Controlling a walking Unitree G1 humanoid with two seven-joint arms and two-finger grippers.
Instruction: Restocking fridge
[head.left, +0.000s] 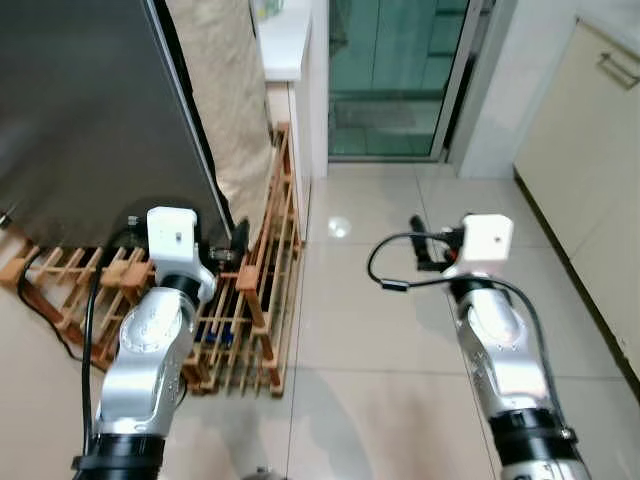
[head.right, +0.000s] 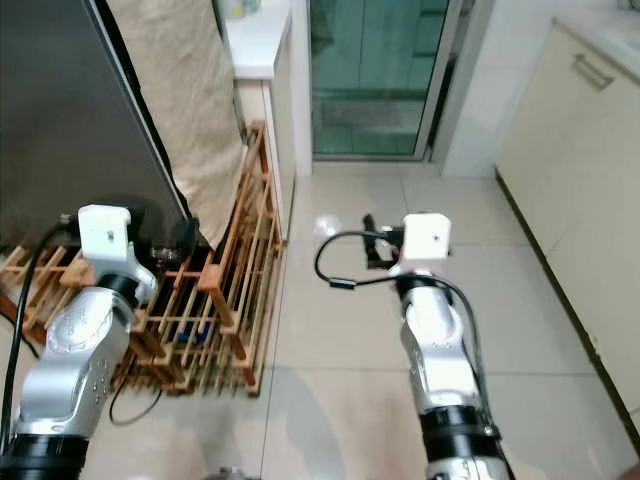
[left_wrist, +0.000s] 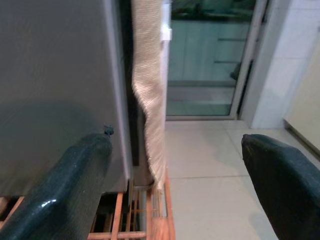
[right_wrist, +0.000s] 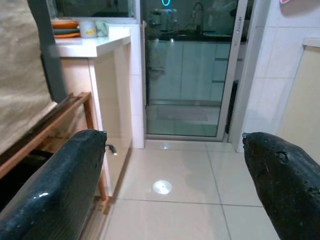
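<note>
Where fridge (head.left: 90, 110) meets rack (head.left: 255, 300): two end effectors (both agape).

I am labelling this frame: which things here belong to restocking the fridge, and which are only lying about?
For the job: fridge; left gripper, jaws open; right gripper, jaws open.

Lying about: wooden rack; beige cloth; glass door; white counter.

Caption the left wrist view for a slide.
Open left gripper faces the grey fridge's side, a beige cloth hanging beside it above a wooden rack.
</note>
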